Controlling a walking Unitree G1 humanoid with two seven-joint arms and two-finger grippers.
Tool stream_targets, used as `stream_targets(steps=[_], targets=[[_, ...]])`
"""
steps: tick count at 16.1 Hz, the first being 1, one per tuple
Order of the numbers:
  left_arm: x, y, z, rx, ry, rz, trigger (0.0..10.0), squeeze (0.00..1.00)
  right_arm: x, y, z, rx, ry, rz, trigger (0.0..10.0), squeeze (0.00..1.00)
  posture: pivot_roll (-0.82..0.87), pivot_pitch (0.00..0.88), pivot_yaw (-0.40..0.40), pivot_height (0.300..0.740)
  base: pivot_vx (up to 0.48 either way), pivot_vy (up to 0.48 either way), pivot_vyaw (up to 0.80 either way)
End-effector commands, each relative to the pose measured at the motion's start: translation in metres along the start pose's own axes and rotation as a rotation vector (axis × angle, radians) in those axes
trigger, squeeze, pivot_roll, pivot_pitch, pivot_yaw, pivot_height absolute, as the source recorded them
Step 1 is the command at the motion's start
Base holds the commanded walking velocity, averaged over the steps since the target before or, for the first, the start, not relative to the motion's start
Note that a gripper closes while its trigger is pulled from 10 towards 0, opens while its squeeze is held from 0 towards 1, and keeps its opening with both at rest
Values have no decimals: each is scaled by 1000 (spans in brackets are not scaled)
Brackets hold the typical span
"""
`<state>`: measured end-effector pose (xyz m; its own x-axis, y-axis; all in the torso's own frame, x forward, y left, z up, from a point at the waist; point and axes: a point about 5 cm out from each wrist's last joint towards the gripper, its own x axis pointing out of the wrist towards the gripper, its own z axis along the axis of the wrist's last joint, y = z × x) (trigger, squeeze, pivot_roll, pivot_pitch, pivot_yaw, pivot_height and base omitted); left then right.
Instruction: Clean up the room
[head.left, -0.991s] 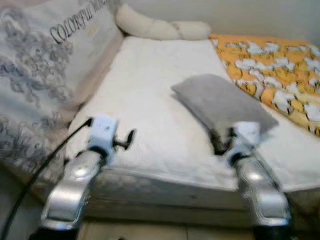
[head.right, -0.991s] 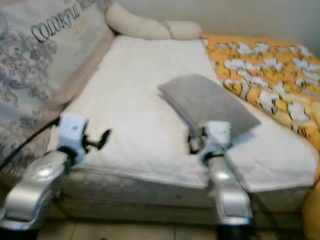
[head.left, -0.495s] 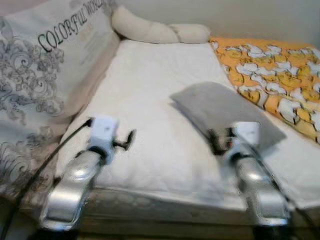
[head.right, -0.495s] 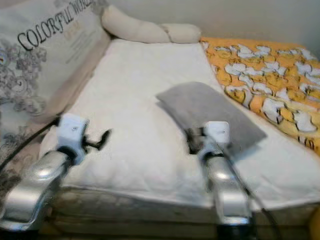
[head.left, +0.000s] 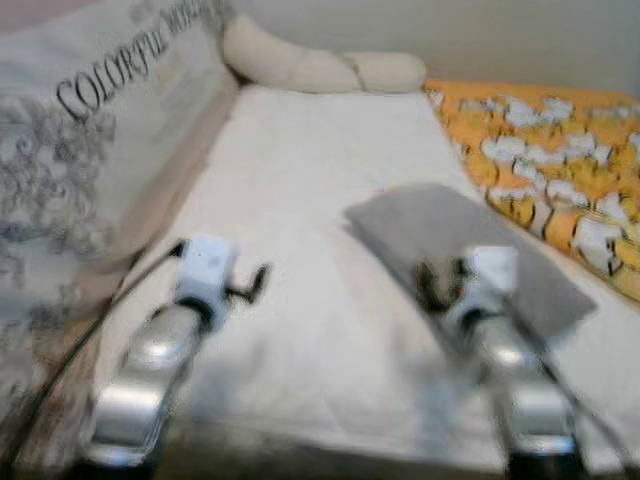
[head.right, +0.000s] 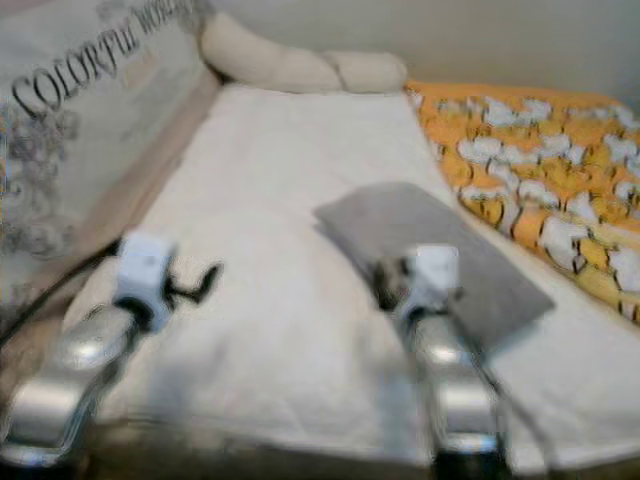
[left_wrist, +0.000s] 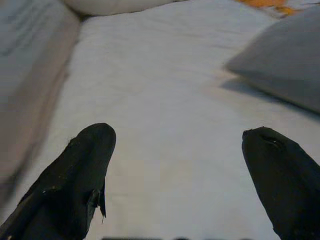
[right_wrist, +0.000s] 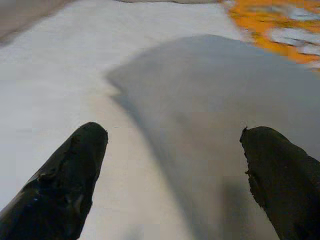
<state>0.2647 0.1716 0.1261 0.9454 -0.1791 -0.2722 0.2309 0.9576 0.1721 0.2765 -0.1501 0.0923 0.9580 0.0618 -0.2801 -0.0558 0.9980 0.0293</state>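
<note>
White quilted mattress (head.left: 300, 200) spread across the scene, seen from above and in front, slightly blurred. Flat grey rectangular pillow (head.left: 470, 250) lying on the mattress right of centre, one corner toward the middle of the bed, its far side just beside the orange blanket with white cartoon figures (head.left: 560, 170) that covers the right part of the bed. Long cream bolster cushion (head.right: 290, 65) laid across the head of the bed against the pale wall (head.left: 480, 35). Large pale cushion printed with grey scrollwork and the word "COLORFUL" (head.left: 90, 150) leaning along the left edge of the mattress.

Left gripper (left_wrist: 187, 165) held above bare mattress near the front left, long black fingers (left_wrist: 75, 175) wide apart with nothing between them; black cable (head.left: 70, 365) trailing from its silver arm. Right gripper (right_wrist: 175, 165) held over the near end of the grey pillow, fingers (right_wrist: 65, 175) likewise wide apart, one tip over white sheet and the other over grey fabric; contact with the pillow not discernible
</note>
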Motion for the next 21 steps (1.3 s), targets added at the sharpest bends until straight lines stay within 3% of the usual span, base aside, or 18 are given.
stream_targets(steps=[1, 6, 9, 11, 12, 16, 18, 19, 20, 21], targets=[[2, -7, 6, -1, -25, -22, 10000, 0, -2, -14, 3, -16, -14, -44, 10000, 0, -109, 0, -40, 740, 0, 0, 0], [1, -9, 6, 27, -29, -35, 10000, 0, -2, -19, 0, -22, 7, -77, 10000, 0, -108, 0, -38, 740, 0, 0, 0], [1, -9, 5, 40, -29, -40, 10000, 0, -2, -30, -2, -30, 19, -139, 10000, 0, -110, 0, -37, 740, 0, 0, 0], [0, -13, 7, 95, -25, -88, 10000, 0, -2, -43, -1, -37, 36, -212, 10000, 0, -112, 0, -34, 740, 0, 0, 0], [-3, -19, 9, 114, -25, -177, 10000, 0, -1, -61, 0, -70, 46, -257, 10000, 0, -112, 0, -34, 740, 0, 0, 0], [-7, -24, 10, 88, -36, -283, 10000, 0, -4, -123, 6, -154, 68, -470, 10000, 0, -106, 0, -38, 740, 0, 0, 0], [-6, -24, 12, 101, -34, -302, 10000, 0, -11, -163, -4, -170, 151, -638, 10000, 0, -101, 0, -38, 740, 0, 0, 0], [-6, -24, 12, 101, -34, -303, 10000, 0, -11, -166, -7, -168, 172, -644, 10000, 0, -101, 0, -36, 740, 0, 0, 0], [-6, -25, 12, 102, -34, -311, 10000, 0, -5, -158, -26, -139, 285, -562, 10000, 0, -100, 0, -34, 740, 0, 0, 0], [-6, -25, 12, 109, -32, -317, 10000, 0, 3, -143, -34, -146, 320, -459, 10000, 0, -101, 0, -27, 740, 0, 0, 0]])
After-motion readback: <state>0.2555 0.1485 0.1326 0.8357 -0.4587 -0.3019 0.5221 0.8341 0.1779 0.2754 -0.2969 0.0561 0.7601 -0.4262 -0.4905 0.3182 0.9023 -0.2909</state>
